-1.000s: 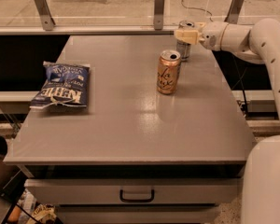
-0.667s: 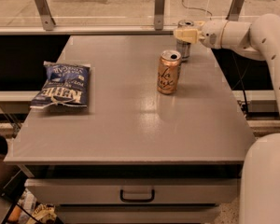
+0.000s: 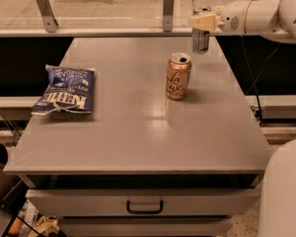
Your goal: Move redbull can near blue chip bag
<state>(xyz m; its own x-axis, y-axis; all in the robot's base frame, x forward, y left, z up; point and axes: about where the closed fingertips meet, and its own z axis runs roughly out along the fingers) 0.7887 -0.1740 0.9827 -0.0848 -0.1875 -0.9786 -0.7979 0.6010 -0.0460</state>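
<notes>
The redbull can point(image 3: 201, 40) is slim and silver-blue, at the far right of the grey table point(image 3: 138, 132). My gripper point(image 3: 201, 21) comes in from the right and is shut on the can's top, holding it upright just above the table's far edge. The blue chip bag point(image 3: 65, 89), dark blue with white KETTLE lettering, lies flat at the table's left side, far from the can.
A wider gold-orange can point(image 3: 178, 76) stands upright on the table just in front and left of the redbull can. My white arm point(image 3: 259, 15) reaches over the right edge. A drawer with a handle point(image 3: 144, 208) is below the tabletop.
The gripper has risen a little with the redbull can in it, lifting the can off the tabletop. The orange can and the chip bag have not moved.
</notes>
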